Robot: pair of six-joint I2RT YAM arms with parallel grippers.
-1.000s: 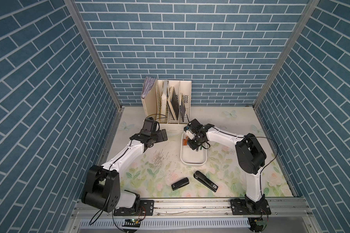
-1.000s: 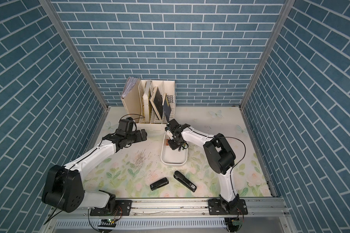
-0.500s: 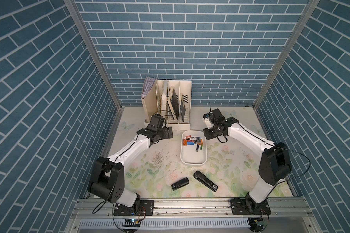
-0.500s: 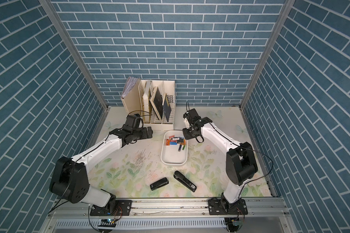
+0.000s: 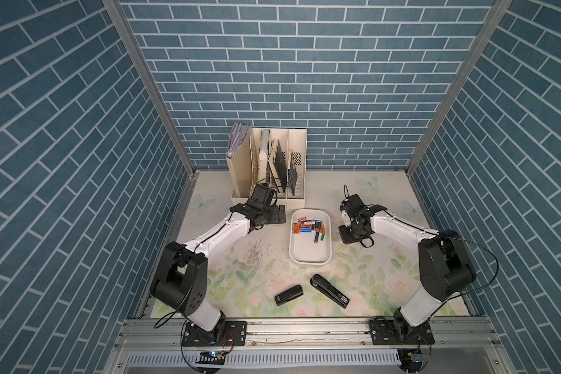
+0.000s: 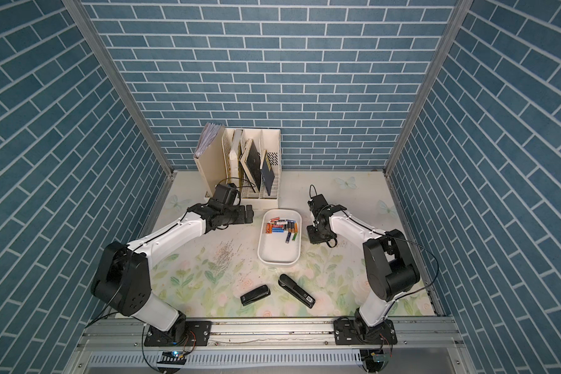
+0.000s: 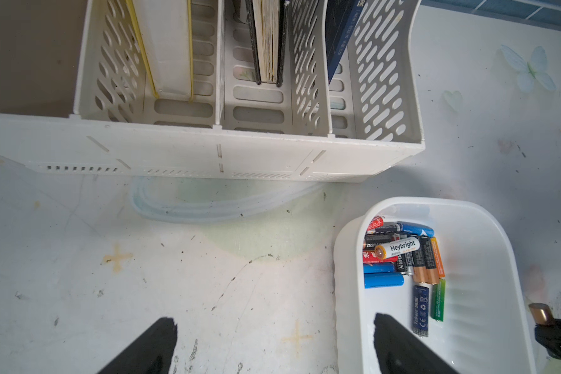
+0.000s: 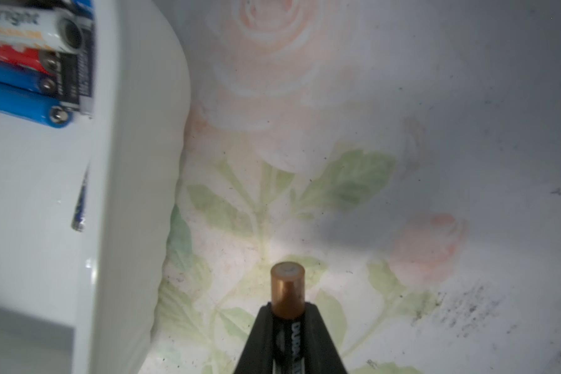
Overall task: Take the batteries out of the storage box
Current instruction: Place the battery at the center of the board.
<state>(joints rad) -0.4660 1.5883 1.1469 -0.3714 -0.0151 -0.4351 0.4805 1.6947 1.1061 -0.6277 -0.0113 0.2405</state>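
Most of the batteries lie packed side by side in the far half of the storage box. They are smooth, glossy cylinders wrapped in blue, red-orange, white and black with copper. A dark blue one and a green one lie a little nearer, lengthwise. The box is a shallow white plastic tray with rounded corners and smooth, shiny walls, and its near half is bare.

One black-and-copper battery is outside the box, just right of its right wall. It is pinched between the black fingers of the right gripper, with its copper end sticking out over the cloth. Whether it touches the cloth cannot be told.

The left gripper is spread wide and holds nothing. It hangs at the box's far-left corner, with one finger over the rim and the other over bare table.

A cream slotted file holder stands close behind, holding upright books. Only a narrow strip of table lies between its front and the box. To the right of the box the table is open.

Two black staplers lie near the front edge, well apart from the box. Dark scuff marks are scattered to the left of the box. The tablecloth is pale, printed with roses and leaves, and scuffed with dark specks. Blue brick-patterned walls close three sides.
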